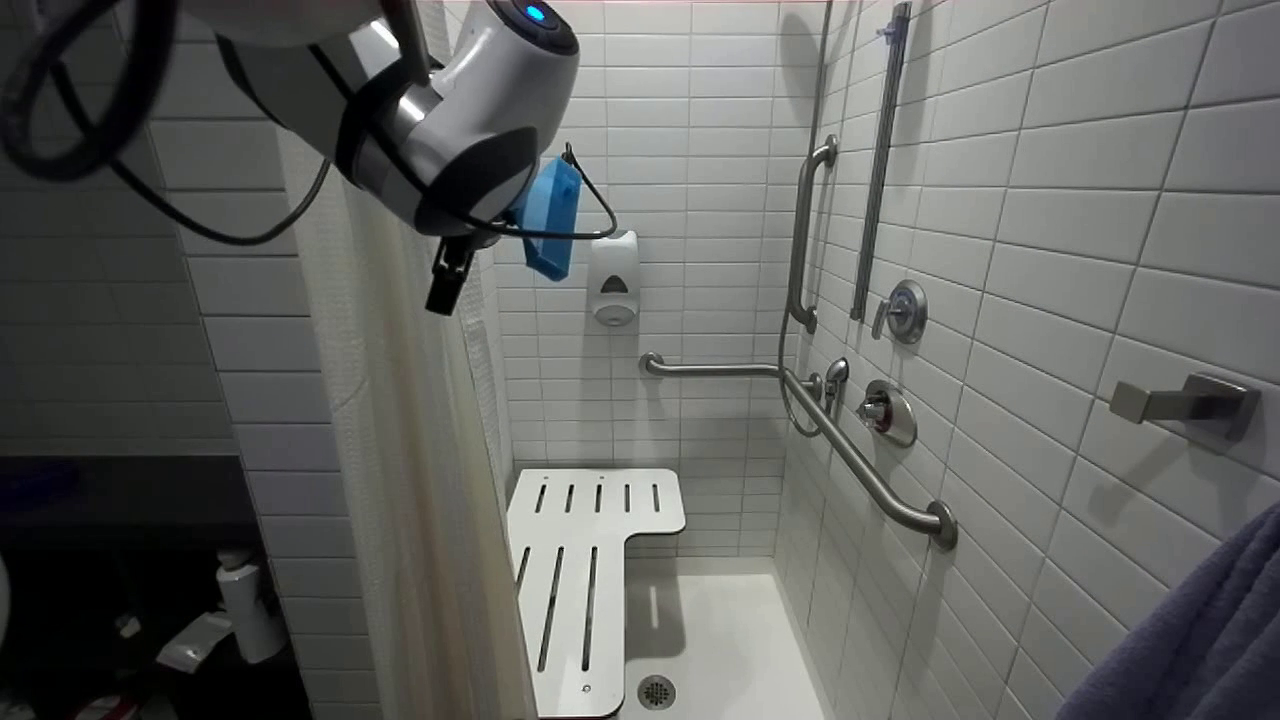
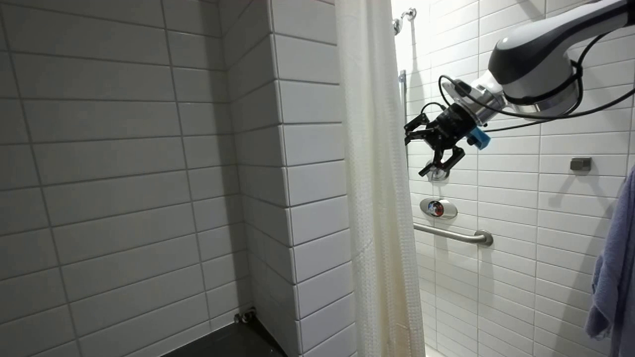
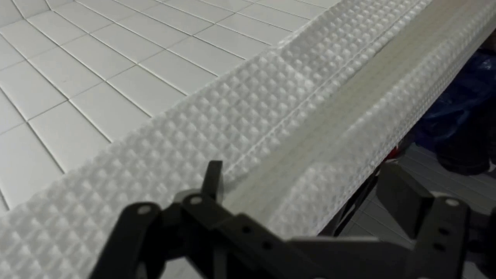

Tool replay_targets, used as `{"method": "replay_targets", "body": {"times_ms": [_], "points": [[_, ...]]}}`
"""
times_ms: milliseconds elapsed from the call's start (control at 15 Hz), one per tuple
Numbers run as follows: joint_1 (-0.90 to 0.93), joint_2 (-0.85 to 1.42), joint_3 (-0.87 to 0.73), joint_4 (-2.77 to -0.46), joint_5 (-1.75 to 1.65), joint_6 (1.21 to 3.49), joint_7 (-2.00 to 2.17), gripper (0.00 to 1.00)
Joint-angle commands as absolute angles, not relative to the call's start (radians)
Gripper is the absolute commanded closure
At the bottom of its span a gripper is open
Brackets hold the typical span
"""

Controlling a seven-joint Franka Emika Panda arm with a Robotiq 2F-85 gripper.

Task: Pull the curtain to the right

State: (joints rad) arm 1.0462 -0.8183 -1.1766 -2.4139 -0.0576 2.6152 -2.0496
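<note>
The curtain is tall off-white fabric with vertical folds. It hangs beside the tiled wall end in both exterior views (image 1: 420,470) (image 2: 379,208). In the wrist view the curtain (image 3: 232,124) crosses diagonally, with its textured weave close behind the fingers. My gripper (image 3: 302,180) is open and empty, fingers wide apart. One fingertip shows over the curtain and the other past its edge. In an exterior view the gripper (image 2: 415,157) is just right of the curtain's edge. In an exterior view only part of the gripper (image 1: 446,285) shows in front of the curtain. Whether a finger touches the fabric I cannot tell.
A white slatted shower seat (image 1: 570,560) is behind the curtain. Steel grab bars (image 1: 870,470), a soap dispenser (image 1: 613,280) and shower valves (image 1: 888,412) are on the tiled walls. A purple towel (image 2: 612,277) hangs at the right. A tiled wall corner (image 2: 317,188) stands left of the curtain.
</note>
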Motion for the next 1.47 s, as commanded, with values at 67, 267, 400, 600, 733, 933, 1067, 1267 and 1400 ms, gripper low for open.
{"method": "replay_targets", "body": {"times_ms": [67,267,400,600,733,933,1067,1267,1400], "points": [[1.097,-0.800,-1.235,-2.338,-0.014,2.539,-2.142,0.00],[1.122,-0.810,-1.264,-2.310,-0.006,2.497,-2.192,0.00],[1.136,-0.816,-1.276,-2.297,-0.001,2.469,-2.224,0.00],[1.149,-0.808,-1.289,-2.279,0.008,2.438,-2.254,0.00],[1.150,-0.792,-1.294,-2.270,0.002,2.414,-2.268,0.00],[1.140,-0.755,-1.298,-2.259,-0.017,2.365,-2.290,0.00],[1.125,-0.720,-1.299,-2.253,-0.031,2.333,-2.298,0.00],[1.110,-0.667,-1.297,-2.245,-0.060,2.295,-2.317,0.00],[1.103,-0.626,-1.295,-2.240,-0.072,2.273,-2.332,0.00]]}}
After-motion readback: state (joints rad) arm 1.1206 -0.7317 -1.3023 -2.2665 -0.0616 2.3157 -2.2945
